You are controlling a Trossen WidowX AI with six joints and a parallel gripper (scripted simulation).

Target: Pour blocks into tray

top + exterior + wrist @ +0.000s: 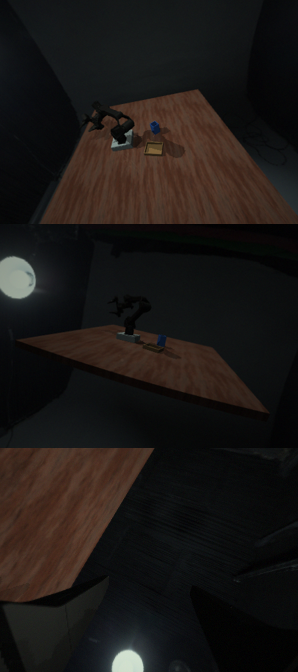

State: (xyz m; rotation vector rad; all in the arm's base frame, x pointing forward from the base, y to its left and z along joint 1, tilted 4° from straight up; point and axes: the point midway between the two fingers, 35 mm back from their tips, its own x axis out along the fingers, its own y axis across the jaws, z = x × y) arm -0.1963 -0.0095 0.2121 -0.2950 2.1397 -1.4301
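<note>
Blue, the angular upright cup (155, 128) (161, 341) hides its blocks (too dark inside) beside a shallow yellow-brown rectangular tray (153, 155) (153, 349); the black robot hand (86, 127) (110, 307) (150, 584) gapes open.

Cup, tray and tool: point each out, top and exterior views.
Cup (155, 129) (161, 341): top and exterior views, side wall.
Tray (153, 155) (152, 349): top and exterior views, near wall.
Tool (86, 125) (112, 307): top and exterior views, midway between fingertips.
</note>
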